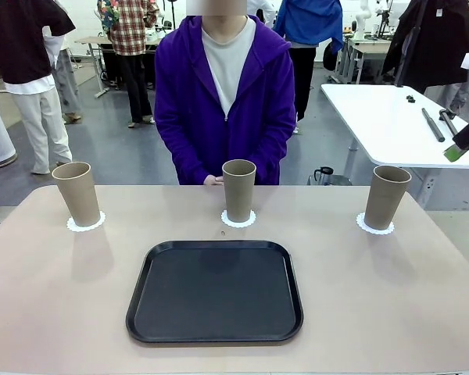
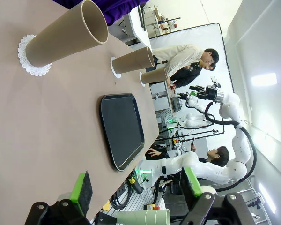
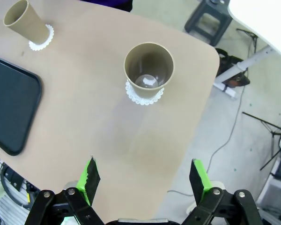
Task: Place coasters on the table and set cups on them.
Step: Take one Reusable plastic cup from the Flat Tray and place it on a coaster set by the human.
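Note:
Three tan cups stand upright on the beige table (image 1: 375, 297), each on a white scalloped coaster. The left cup (image 1: 76, 193) has its coaster (image 1: 86, 223) under it, the middle cup (image 1: 238, 190) and the right cup (image 1: 386, 197) likewise. My left gripper (image 2: 136, 187) is open and holds nothing, off the table's left end, with the nearest cup (image 2: 65, 35) far ahead. My right gripper (image 3: 143, 180) is open and holds nothing, high above the right corner, looking down into the right cup (image 3: 149, 70) and its coaster (image 3: 143, 98). One of its fingers (image 1: 458, 151) pokes in at the right edge.
A black tray (image 1: 215, 291) lies bare in the middle near the front edge. A person in a purple hoodie (image 1: 223, 101) stands at the far side, hands behind the middle cup. A white table (image 1: 391, 117) stands at the back right.

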### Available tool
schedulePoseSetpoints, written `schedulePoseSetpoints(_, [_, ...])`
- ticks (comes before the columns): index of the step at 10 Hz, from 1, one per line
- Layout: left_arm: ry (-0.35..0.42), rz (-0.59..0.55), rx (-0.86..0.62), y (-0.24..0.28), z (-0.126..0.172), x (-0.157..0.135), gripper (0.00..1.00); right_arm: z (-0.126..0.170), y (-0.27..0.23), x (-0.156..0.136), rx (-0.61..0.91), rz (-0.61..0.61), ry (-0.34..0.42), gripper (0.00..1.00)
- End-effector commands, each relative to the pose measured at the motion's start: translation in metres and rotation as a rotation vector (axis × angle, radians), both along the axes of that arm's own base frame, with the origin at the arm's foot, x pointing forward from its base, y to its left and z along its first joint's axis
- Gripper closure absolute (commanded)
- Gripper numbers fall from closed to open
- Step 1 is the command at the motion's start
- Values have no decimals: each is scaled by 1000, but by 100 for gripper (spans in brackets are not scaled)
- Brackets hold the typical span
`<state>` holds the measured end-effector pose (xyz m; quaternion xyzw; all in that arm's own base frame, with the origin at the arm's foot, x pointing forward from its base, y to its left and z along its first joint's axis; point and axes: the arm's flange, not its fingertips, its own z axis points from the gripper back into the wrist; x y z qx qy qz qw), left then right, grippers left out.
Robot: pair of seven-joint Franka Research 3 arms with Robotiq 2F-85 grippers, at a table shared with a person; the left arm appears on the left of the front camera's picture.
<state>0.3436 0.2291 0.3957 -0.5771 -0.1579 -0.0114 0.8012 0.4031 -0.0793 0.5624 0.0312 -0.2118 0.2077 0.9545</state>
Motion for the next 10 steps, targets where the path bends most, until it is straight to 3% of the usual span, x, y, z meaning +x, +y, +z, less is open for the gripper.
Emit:
schedulePoseSetpoints(1, [-10,8,-5,1,2,-1,0,0,0,0,0,0,0,0])
schedulePoseSetpoints(2, [-10,8,-5,1,2,-1,0,3,-19,-2,186,-30,137,0])
schedulePoseSetpoints(3, [-10,8,-5,1,2,-1,0,9,-35,-4,448,40,297,0])
schedulePoseSetpoints(6, [-10,8,-5,1,2,-1,0,-12,-80,0,961,122,354,0])
schedulePoseSetpoints(8, [-10,8,-5,1,2,-1,0,-53,-98,-6,1146,109,280,0])
schedulePoseSetpoints(10, [-10,8,-5,1,2,-1,0,-103,-116,-22,1295,99,273,0])
